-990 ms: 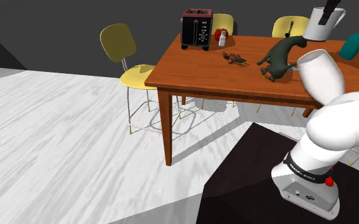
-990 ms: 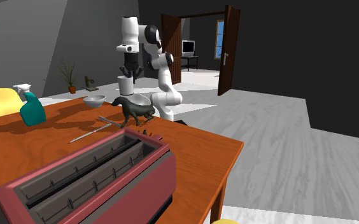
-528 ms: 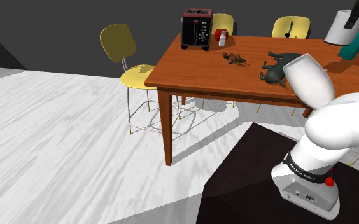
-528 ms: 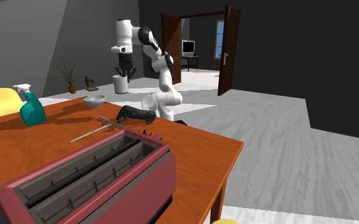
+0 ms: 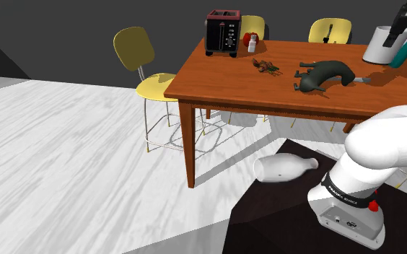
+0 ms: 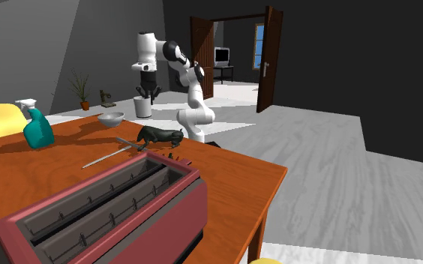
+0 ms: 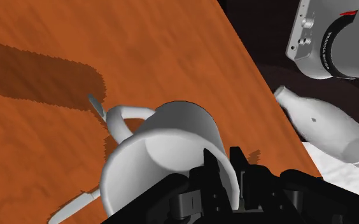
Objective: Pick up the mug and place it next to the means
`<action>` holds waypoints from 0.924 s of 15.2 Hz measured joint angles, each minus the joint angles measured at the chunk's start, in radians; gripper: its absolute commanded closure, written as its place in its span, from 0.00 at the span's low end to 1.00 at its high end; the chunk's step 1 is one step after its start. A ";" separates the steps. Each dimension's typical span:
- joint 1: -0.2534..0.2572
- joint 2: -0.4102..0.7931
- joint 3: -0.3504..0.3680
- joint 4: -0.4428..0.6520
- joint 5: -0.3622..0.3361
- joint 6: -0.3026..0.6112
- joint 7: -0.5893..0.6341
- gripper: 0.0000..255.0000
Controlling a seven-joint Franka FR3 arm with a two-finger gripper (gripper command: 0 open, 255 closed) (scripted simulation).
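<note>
The black gripper clamps the rim of a white mug, with one finger inside the cup and the other outside against its wall. In the shoulder view the mug stands upright at the far right of the wooden table, just beside a teal spray bottle. Whether its base touches the tabletop cannot be told.

The handle points away from the fingers, and a thin grey utensil lies on the wood nearby. In the second exterior view a pale bowl sits between the spray bottle and the mug.

A dark four-legged animal figure lies on its side nearer the middle of the table, well apart from the mug. A red-and-black toaster occupies the far left corner. A small red item and a white shaker are just beside it, and a small brown object lies nearer the figure.

Yellow chairs ring the table.

Below the table edge, a white bottle lies on its side on the dark stand, near the base of the white arm.
</note>
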 measured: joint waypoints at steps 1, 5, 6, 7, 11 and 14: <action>-0.001 -0.006 -0.002 -0.016 -0.002 0.010 0.004 1.00; -0.011 -0.034 -0.013 -0.084 -0.015 0.049 0.014 1.00; -0.011 -0.037 -0.017 -0.097 -0.019 0.059 0.015 1.00; -0.013 -0.041 -0.022 -0.112 -0.023 0.071 0.017 1.00; -0.023 -0.066 -0.038 -0.169 -0.042 0.109 0.023 1.00; -0.028 -0.076 -0.054 -0.206 -0.057 0.139 0.026 1.00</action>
